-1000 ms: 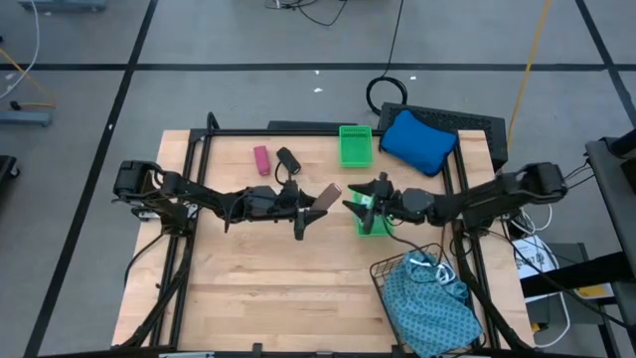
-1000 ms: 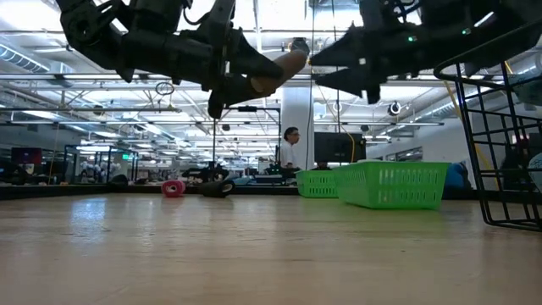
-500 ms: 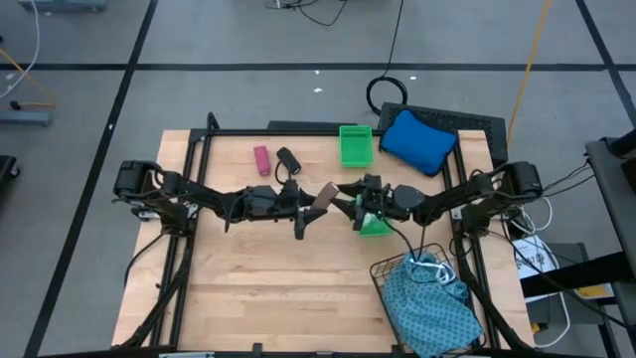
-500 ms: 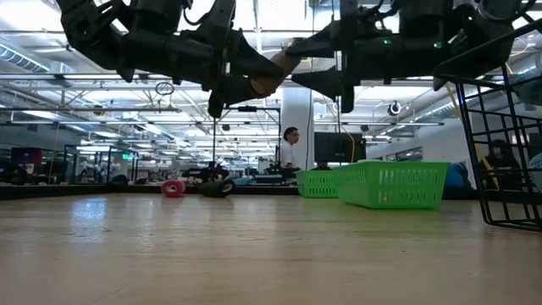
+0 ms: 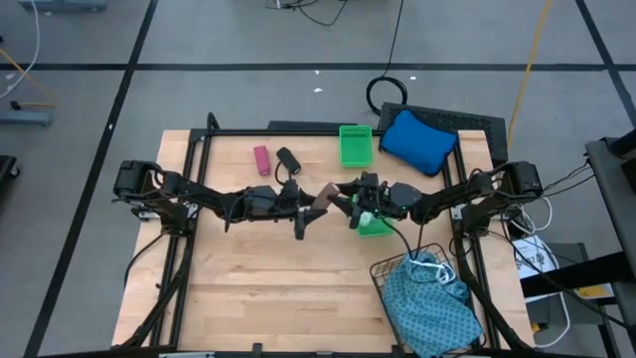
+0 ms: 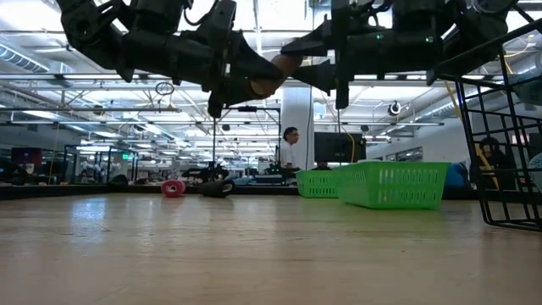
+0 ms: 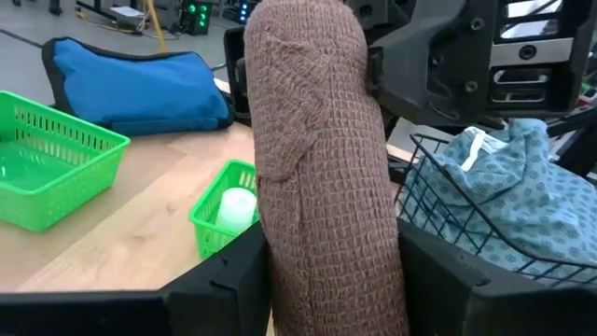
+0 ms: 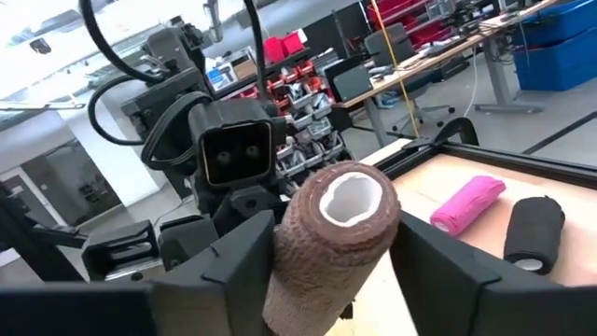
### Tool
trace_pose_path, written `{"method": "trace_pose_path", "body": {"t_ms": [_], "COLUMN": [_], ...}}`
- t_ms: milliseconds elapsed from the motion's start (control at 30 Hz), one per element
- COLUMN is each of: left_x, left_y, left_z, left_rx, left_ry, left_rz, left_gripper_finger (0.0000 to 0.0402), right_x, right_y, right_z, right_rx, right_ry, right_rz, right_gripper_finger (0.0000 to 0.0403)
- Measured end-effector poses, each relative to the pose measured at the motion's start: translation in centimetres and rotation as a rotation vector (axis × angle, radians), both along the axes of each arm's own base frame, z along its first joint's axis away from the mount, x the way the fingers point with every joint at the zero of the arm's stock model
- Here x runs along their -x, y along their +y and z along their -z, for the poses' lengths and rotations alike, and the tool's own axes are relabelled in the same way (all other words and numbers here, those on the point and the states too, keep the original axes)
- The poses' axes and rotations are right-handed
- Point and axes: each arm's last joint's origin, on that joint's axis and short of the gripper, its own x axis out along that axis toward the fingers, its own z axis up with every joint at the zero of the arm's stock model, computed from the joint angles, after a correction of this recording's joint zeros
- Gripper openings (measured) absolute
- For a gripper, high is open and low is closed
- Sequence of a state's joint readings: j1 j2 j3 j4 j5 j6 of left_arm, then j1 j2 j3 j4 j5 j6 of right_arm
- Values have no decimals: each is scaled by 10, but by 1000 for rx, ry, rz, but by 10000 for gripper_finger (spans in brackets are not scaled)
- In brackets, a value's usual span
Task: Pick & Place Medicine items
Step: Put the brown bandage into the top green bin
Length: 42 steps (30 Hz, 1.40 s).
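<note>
1. Holding the brown roll (image 5: 323, 197) above the table's middle, your left gripper (image 5: 310, 206) had its fingers closed on the roll's lower part; the left wrist view showed the roll (image 7: 326, 177) standing up between both dark fingers, its knitted wrap filling the gap.
2. Your right gripper (image 5: 350, 202) met it from the other side. In the right wrist view the roll's open end (image 8: 347, 201) sat between the two right fingers, which stood either side of it, close to the wrap. I could not tell whether they touched it, so grip there is unconfirmed.
3. In the low view both grippers were high over the wood, the roll (image 6: 275, 72) bridging them, well clear of the table (image 6: 254, 254).
4. The pink roll (image 5: 261, 159) lay on the table near the far edge, left of centre. The black roll (image 5: 288, 158) lay just beside it, on its right.
5. One green tray (image 5: 355, 145) sat at the far edge. A second green tray (image 5: 374, 225) sat below the right gripper; the left wrist view showed a white round-topped vial (image 7: 236, 207) inside it.
6. A blue pouch (image 5: 417, 140) lay at the far right corner. A wire basket (image 5: 390, 270) at the near right held patterned cloth (image 5: 429, 308).
</note>
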<state>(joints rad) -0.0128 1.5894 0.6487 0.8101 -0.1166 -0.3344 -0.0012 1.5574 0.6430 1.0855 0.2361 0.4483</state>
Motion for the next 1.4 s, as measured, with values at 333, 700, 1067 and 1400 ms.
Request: {"method": "trace_pose_path", "body": {"t_ms": [333,700,1067,1400], "left_x": [0,0,1,1], "left_y": [2,4,4,6], "left_z": [-1,-3,4,4], "left_rx": [-3,-2,-2,-9], "left_ry": [-7,-26,41,45], "left_rz": [-36,-37,-26,-86], "left_gripper_finger": [189,189,189,189], "right_x": [2,31,65,45], "right_y": [-16,-55,-99,-153], "right_z": [-4,-43,-64,-46], "right_rx": [57,158,144,45], "right_ry": [1,-35,184,529], "right_rz": [28,97,464,514], "right_gripper_finger": [66,44,44,44]}}
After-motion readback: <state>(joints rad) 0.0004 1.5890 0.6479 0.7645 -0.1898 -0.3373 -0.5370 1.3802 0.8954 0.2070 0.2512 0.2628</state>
